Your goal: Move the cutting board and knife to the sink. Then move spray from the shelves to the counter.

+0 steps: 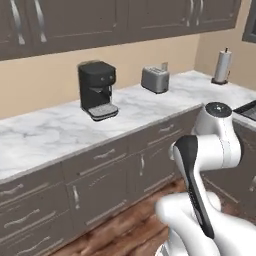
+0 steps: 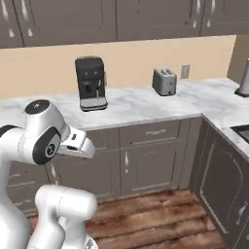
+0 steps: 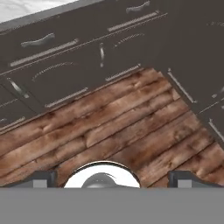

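- Pincer (image 3: 112, 177) stands wide, its two dark tips far apart at the bottom of the hand view, with nothing between them.
- It hangs over the wooden floor (image 3: 131, 127), looking down at the planks and the dark cabinet fronts (image 3: 65, 65) beyond them.
- Arm (image 1: 207, 165) is folded up in front of the cabinets, well apart from the bench (image 1: 60, 130).
- Bench is white marble with grey veins, and it turns a corner at the right.
- Coffee machine (image 1: 97, 90), black, stands on the bench near the wall.
- Toaster (image 1: 155, 79), silver, stands on the bench to the right of the coffee machine, well apart from it.
- Paper-towel roll (image 1: 222, 66) stands upright on the bench past the corner, near the far wall.
- Sink (image 1: 247, 110) shows as a dark recess at the right edge of the left base view, in the side run of the bench; its edge also shows at the right of the right base view.
- Wall socket (image 2: 185, 71) sits on the beige wall just right of the toaster.
- Upper cabinets (image 2: 121, 19), dark with silver handles, hang above the bench.
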Motion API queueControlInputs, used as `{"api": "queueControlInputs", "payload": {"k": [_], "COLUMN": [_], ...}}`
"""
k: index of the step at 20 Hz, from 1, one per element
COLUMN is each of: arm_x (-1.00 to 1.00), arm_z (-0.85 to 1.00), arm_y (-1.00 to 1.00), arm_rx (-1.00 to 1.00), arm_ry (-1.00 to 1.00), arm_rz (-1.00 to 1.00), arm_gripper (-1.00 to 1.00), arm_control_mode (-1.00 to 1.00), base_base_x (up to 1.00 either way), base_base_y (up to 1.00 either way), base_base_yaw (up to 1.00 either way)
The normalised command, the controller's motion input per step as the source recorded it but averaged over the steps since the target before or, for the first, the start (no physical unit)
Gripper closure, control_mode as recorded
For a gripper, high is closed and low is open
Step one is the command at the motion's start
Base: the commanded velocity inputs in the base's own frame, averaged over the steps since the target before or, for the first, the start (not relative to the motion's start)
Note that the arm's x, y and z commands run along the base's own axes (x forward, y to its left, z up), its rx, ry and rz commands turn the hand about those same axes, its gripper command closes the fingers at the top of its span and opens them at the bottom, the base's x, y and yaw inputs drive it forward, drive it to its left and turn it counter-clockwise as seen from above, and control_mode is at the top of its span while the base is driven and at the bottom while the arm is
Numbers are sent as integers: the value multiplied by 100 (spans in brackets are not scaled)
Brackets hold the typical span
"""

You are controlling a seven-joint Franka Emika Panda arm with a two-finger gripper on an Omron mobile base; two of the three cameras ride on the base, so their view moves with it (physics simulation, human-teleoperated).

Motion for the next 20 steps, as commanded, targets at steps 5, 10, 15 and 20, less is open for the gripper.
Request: {"api": "queueControlInputs", "payload": {"k": [5,10,15,20], "arm_x": [0,0,0,0], "arm_z": [0,0,0,0], "arm_y": [0,0,0,0], "arm_rx": [0,0,0,0], "arm_ry": [0,0,0,0], "arm_rz": [0,0,0,0], "arm_gripper": [-100,-100,-100,-100], "arm_control_mode": [100,100,100,100], "base_base_x": [-16,-1,9,49], "base_base_y": [47,45,46,39], "base_base_yaw": [96,95,87,79]}}
